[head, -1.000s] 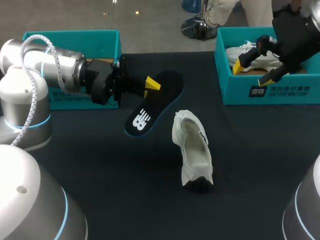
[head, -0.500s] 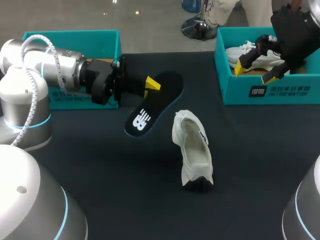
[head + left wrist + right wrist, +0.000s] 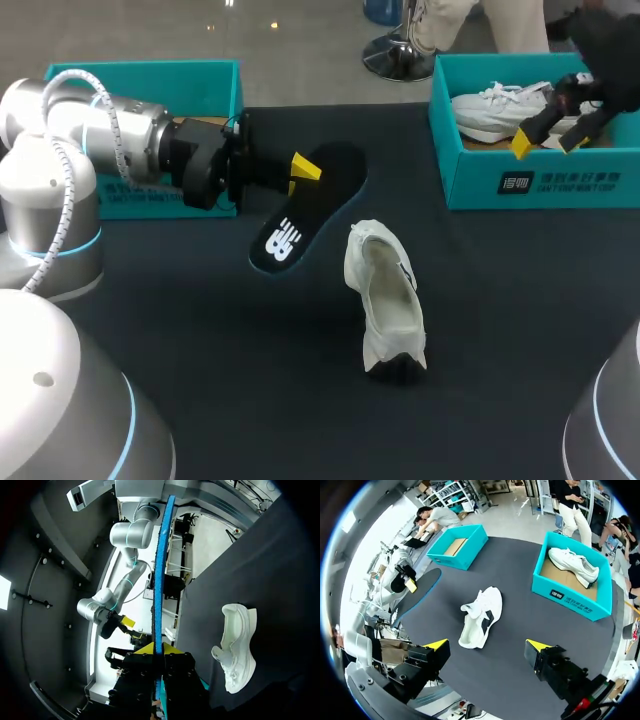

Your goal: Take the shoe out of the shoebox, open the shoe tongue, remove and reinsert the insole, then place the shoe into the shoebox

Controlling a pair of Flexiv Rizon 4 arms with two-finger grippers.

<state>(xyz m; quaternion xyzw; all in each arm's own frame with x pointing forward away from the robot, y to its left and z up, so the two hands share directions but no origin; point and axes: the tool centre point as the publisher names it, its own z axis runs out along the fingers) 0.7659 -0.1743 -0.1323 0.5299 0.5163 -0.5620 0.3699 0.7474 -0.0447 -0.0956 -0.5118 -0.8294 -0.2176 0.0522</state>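
Mid-task: the white shoe [image 3: 385, 300] lies out on the tabletop [image 3: 520, 330]. Left gripper [image 3: 298, 172] clamps the removed insole [image 3: 300, 215] just beside it; right gripper [image 3: 547, 140] gapes empty. Reinsertion and reboxing remain.

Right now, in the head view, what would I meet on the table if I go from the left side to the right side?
left shoebox → insole → white shoe → right shoebox

White shoe [image 3: 385, 300]; black insole [image 3: 305, 212], white logo [image 3: 284, 240], blue edge; teal shoeboxes [image 3: 470, 182]; dark tbl [image 3: 500, 320].
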